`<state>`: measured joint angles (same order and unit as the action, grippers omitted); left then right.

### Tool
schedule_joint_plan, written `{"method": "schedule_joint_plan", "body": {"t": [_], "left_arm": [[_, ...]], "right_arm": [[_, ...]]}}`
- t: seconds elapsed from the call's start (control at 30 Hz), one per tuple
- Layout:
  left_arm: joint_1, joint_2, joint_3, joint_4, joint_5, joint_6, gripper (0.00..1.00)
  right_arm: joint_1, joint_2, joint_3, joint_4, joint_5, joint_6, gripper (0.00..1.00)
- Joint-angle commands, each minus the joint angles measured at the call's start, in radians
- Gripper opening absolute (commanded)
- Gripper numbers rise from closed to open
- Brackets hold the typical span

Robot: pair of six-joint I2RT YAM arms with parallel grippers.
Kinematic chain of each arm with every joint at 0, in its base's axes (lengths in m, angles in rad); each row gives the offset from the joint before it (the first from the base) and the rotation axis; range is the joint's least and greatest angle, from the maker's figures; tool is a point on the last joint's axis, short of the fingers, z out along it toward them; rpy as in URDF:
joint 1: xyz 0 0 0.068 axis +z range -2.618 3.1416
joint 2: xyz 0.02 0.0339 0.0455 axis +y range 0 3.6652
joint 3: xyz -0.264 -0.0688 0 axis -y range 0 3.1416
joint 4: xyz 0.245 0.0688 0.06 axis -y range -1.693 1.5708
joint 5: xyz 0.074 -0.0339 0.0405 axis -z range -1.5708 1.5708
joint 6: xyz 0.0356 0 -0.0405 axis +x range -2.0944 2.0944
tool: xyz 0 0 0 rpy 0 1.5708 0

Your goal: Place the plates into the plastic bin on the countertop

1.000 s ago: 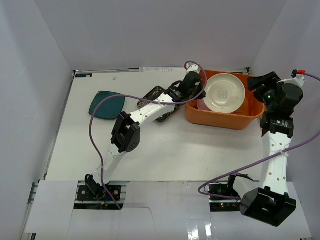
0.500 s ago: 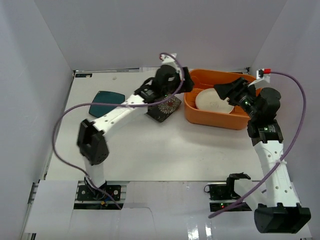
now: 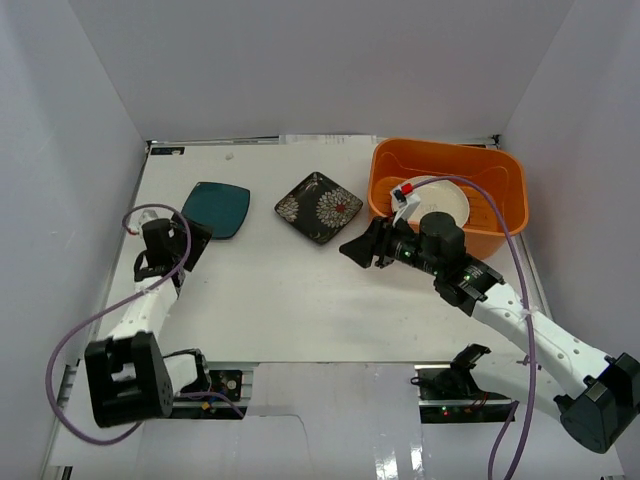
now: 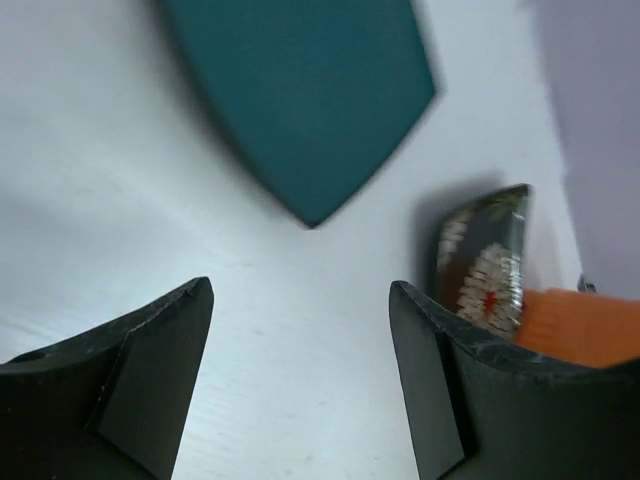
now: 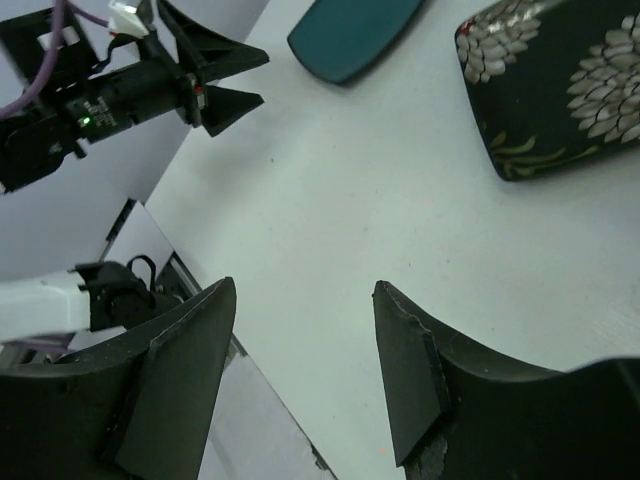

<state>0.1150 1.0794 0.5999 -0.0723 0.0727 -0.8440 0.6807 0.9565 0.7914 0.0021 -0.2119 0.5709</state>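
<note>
- Your left arm has swung all the way back from the plastic bin (image 3: 450, 148) to the left side of the desk (image 3: 290, 290). The cream plate (image 3: 442, 200) it was dangling over the bin a second ago now lies inside it.
- Your left tool (image 4: 300, 300) is wide and empty, pointing at the teal plate (image 3: 215, 208) just ahead of it.
- Your right arm has come across too, from beside the bin to out in front of it. The right tool (image 5: 305, 295) has its fingers apart with nothing between them, aimed toward the black floral plate (image 3: 320, 206).
- So I'd say one more plate is done. Teal and floral both sit out on the desk, apart from the bin, and they look like the next pickups, one per arm.
- You can't tell what else is in the bin under the cream one.
- Writing or brands: nothing readable anywhere; the floral plate is just pattern.
</note>
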Motion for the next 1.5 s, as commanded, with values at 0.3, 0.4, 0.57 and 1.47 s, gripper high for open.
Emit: {"method": "schedule_joint_plan", "body": {"t": [0.3,0.4,0.57,1.47], "left_arm": [[0.098,0.419,-0.173,0.604,0.306,-0.283,0.81],[0.066,0.513,-0.160,0.663,0.302,-0.308,0.79],[0.035,0.667,-0.135,0.758,0.288,-0.372,0.66],[0.043,-0.071,-0.279,0.619,0.401,-0.265,0.00]], "right_arm": [[0.040,-0.042,-0.104,0.098,0.026,-0.060,0.63],[0.040,-0.004,-0.097,0.121,0.006,-0.060,0.63],[0.042,0.057,-0.066,0.142,-0.006,-0.059,0.62],[0.080,0.303,0.147,0.154,-0.044,-0.029,0.70]]}}
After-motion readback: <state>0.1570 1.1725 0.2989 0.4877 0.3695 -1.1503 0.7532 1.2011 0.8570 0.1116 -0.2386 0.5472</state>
